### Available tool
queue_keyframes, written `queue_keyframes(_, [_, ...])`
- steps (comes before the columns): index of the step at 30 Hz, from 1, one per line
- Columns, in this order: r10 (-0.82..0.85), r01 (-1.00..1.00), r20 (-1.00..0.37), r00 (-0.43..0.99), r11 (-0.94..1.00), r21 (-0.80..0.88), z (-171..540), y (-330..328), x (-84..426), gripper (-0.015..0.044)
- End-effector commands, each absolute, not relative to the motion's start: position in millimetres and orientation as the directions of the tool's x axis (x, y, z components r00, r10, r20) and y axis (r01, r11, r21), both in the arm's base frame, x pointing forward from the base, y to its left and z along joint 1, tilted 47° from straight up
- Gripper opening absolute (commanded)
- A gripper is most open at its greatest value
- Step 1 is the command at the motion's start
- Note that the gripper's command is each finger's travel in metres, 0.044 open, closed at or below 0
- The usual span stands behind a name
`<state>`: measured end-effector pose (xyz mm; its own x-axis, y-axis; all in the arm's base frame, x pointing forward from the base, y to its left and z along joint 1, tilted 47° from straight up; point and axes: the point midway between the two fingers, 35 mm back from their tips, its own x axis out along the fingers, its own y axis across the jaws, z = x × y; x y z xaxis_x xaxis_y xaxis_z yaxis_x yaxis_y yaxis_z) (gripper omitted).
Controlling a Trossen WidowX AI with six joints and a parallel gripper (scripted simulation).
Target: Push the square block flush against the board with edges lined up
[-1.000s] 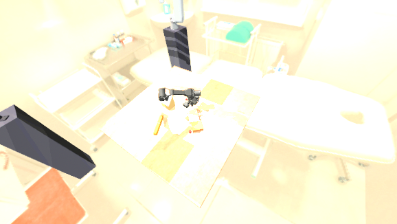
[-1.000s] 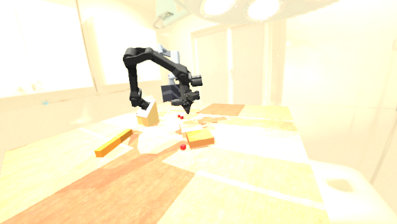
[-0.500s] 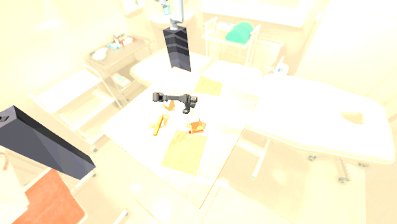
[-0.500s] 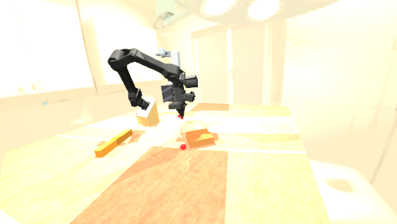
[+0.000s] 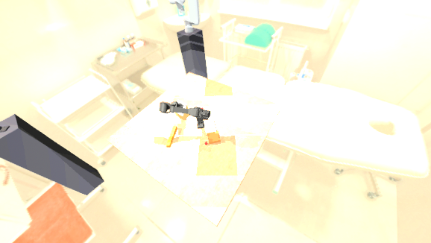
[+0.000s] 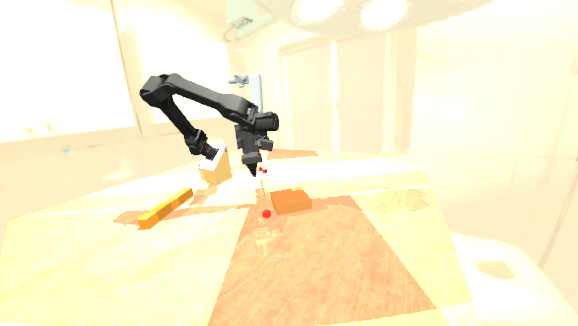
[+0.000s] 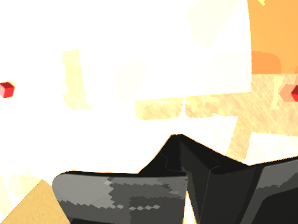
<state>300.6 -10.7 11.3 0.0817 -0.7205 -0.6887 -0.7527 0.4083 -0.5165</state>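
The orange square block (image 5: 213,137) (image 6: 291,201) (image 7: 274,30) lies flat near the middle of the table. A pale board, washed out by the bright light, lies beside it; its straight edges show best in the wrist view (image 7: 220,60). There, one board edge runs close along the block; whether they touch or are even at a corner I cannot tell. My gripper (image 5: 200,127) (image 6: 253,175) (image 7: 176,140) is shut and empty. It hangs above the table, to the left of the block in the exterior view, with its fingertips clear of the block.
A long orange-yellow bar (image 5: 171,136) (image 6: 166,208) lies to the left. A small red cube (image 5: 206,143) (image 6: 266,213) is close to the block's near left corner. Other small red pieces (image 6: 262,170) are farther back. A box (image 6: 218,170) stands by the arm's base.
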Motion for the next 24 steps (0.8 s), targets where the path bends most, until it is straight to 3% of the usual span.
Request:
queue_keyframes(1, [-0.725,-0.777,-0.684,0.079,0.385,-0.498,12.9,-13.2,298.8,0.0])
queue_keyframes(9, [-0.728,-0.777,-0.681,0.079,0.383,-0.5,-24.1,-53.9,302.5,0.0])
queue_keyframes(24, [-0.727,-0.776,-0.682,0.08,0.384,-0.5,-29.1,-48.1,309.8,0.0])
